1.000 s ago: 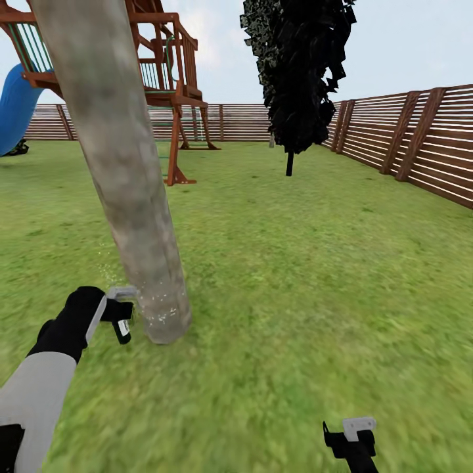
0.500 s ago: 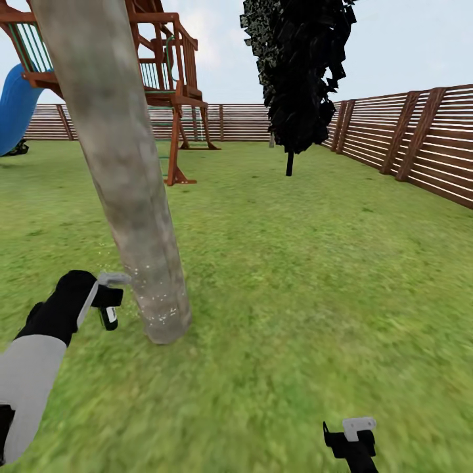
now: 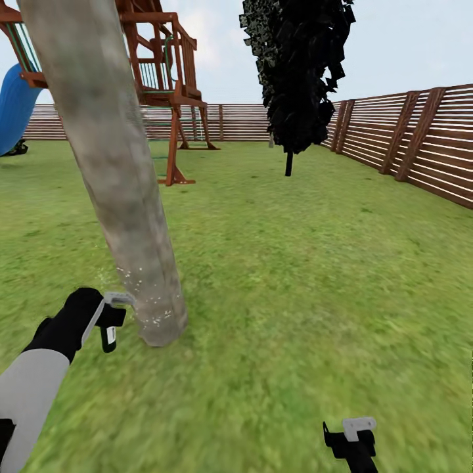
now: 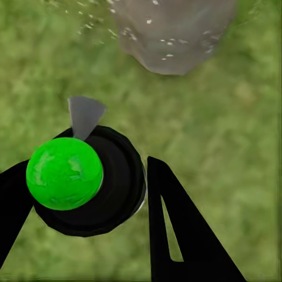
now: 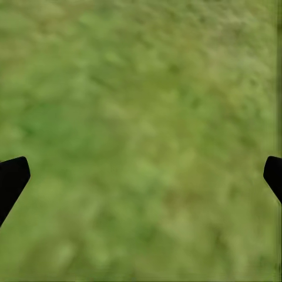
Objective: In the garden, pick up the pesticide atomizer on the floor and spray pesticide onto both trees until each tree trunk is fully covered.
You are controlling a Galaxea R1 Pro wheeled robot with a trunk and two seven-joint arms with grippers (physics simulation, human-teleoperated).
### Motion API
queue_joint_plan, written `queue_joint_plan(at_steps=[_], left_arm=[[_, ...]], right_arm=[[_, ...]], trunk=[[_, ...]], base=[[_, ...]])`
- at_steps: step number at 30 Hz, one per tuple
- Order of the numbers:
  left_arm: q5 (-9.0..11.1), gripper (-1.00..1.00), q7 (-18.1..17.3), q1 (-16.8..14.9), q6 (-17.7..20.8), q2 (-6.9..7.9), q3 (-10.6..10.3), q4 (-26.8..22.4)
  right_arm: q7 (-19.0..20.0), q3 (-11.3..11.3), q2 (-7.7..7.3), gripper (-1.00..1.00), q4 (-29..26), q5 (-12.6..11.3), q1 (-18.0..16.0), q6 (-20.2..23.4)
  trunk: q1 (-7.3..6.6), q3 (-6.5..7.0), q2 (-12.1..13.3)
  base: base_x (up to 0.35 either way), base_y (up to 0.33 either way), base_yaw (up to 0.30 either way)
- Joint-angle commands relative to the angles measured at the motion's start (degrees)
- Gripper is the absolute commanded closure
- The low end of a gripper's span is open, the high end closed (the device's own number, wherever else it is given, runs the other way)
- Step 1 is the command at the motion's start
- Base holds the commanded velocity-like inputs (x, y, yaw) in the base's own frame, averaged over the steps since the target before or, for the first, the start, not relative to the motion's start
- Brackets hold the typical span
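A thick mottled grey-tan tree trunk [image 3: 125,197] leans up from the lawn at the left of the head view, and its base [image 4: 170,35] carries white spray specks. My left gripper [image 3: 110,320] is shut on the pesticide atomizer [image 3: 108,336], a black bottle with a green ball top [image 4: 64,173] and a grey nozzle [image 4: 85,114] aimed at the trunk's foot, a short gap away. Black fingers [image 4: 176,235] flank the bottle. Low at the right, my right gripper [image 3: 351,439] stands open over bare grass, its fingertips [image 5: 12,179] far apart.
A dark cypress-like tree [image 3: 299,79] stands mid-lawn behind. A wooden play tower [image 3: 167,79] with a blue slide [image 3: 13,108] is at the back left. A brown slat fence [image 3: 407,141] runs along the right and rear. Open lawn [image 3: 315,263] spreads to the right.
My left gripper with the atomizer drew left and up from the trunk's foot, then dropped lower again. The view shifted slightly, so the trunk sits a little further left. The right arm is still.
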Motion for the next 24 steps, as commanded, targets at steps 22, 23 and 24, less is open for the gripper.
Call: queue_joint_plan(at_steps=[22, 23, 24], left_arm=[[-0.7, 1.0, 0.1, 1.2, 0.2, -0.33, 0.1, 0.3], [-0.7, 1.0, 0.1, 1.2, 0.2, -0.33, 0.1, 0.3], [-0.7, 1.0, 0.1, 1.2, 0.2, -0.33, 0.1, 0.3]], right_arm=[[-0.2, -0.4, 0.08, -1.0, 0.0, 0.6, 0.0, -0.1], [-0.2, -0.4, 0.08, -1.0, 0.0, 0.6, 0.0, -0.1], [-0.2, -0.4, 0.09, -1.0, 0.1, 0.6, 0.0, -0.1]], trunk=[[0.0, -0.05, 0.0], [0.0, -0.05, 0.0], [0.0, -0.05, 0.0]], base=[[0.115, -0.253, 0.166], [0.001, -0.275, 0.004], [0.001, -0.275, 0.002]])
